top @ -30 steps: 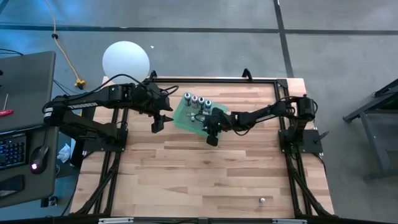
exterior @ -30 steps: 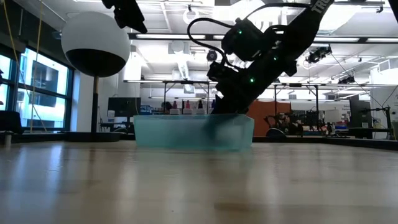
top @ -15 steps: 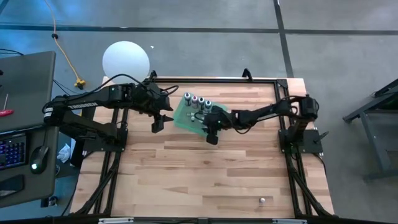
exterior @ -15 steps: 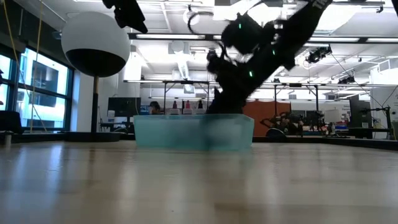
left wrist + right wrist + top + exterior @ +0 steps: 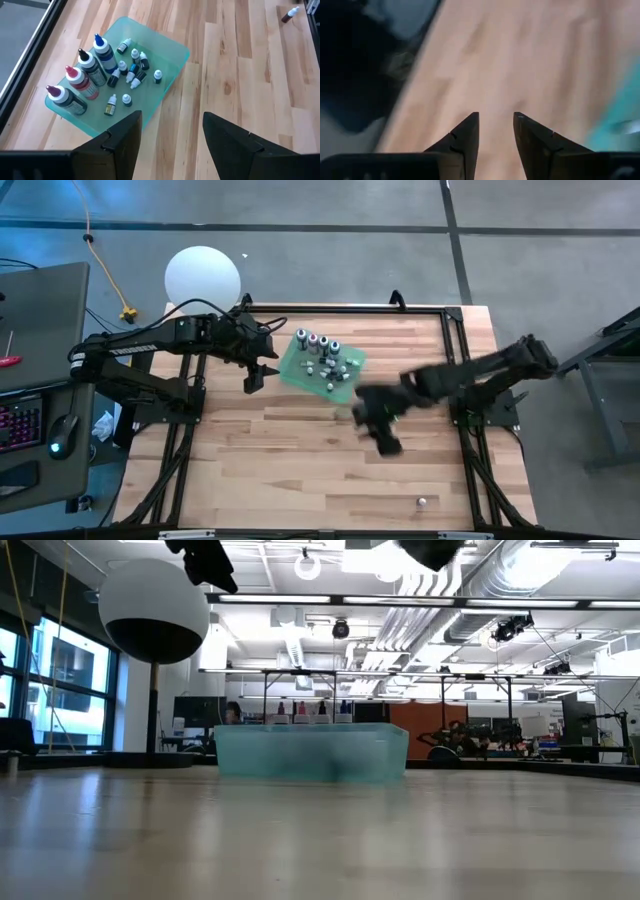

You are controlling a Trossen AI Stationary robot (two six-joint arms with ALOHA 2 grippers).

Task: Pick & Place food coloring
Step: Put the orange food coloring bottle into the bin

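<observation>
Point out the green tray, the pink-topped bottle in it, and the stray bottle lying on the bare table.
green tray [image 5: 172, 55]: left wrist view, on its bare floor near one corner.
pink-topped bottle [image 5: 81, 84]: left wrist view, on its body.
stray bottle [image 5: 289, 15]: left wrist view, on its dark body, lying apart from the tray.

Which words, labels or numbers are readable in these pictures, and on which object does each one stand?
None is readable.
The labels on the food coloring bottles in the green tray are too small to read.
The keyboard keys are too small to read.
</observation>
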